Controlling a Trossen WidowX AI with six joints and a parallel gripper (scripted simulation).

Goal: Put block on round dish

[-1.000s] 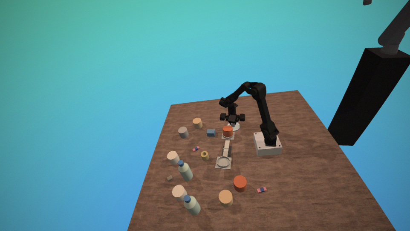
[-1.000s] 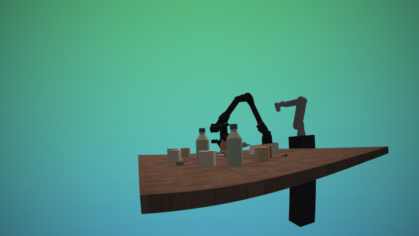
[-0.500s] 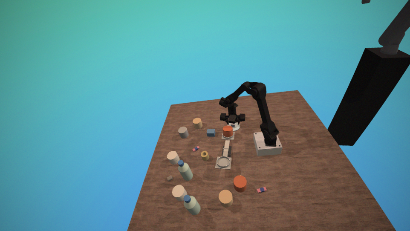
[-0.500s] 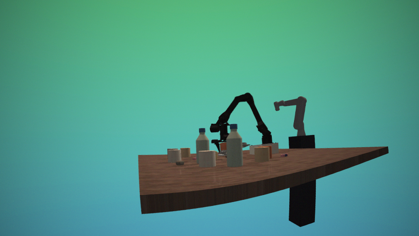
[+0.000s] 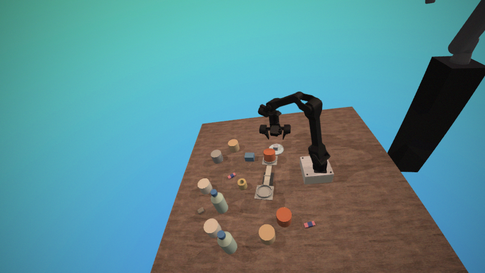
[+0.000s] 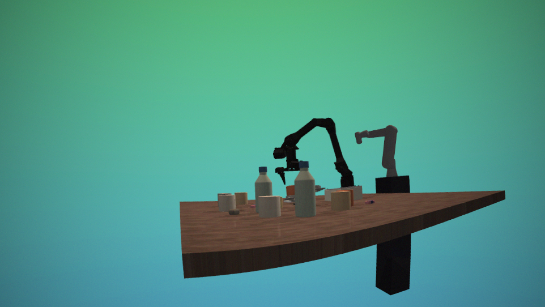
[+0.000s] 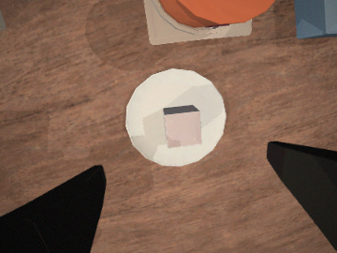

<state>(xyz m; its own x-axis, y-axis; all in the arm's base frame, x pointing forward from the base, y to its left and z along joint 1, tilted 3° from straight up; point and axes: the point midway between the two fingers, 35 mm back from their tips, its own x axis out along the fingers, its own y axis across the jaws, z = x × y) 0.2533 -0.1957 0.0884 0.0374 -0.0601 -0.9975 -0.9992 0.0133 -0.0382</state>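
Observation:
The pinkish-grey block (image 5: 275, 147) (image 7: 183, 128) rests on the white round dish (image 5: 281, 151) (image 7: 142, 103). My gripper (image 5: 276, 138) (image 7: 189, 162) is wide open and empty above the dish, with its fingers apart and clear of the block. One orange-red cup (image 5: 269, 155) (image 7: 215, 9) stands on the balance's far pan, beside the dish. The balance (image 5: 267, 171) has an empty near pan (image 5: 264, 192). The other orange-red cup (image 5: 284, 216) stands on the table near the empty pan. No cup is above the dish.
A blue block (image 5: 249, 156) (image 7: 318, 19) lies left of the far pan. Tan cups (image 5: 233, 145) (image 5: 266, 234), a grey cup (image 5: 217, 156), white cups (image 5: 204, 186) (image 5: 211, 227) and two bottles (image 5: 220, 203) (image 5: 228, 243) (image 6: 263, 192) (image 6: 305, 194) stand farther off.

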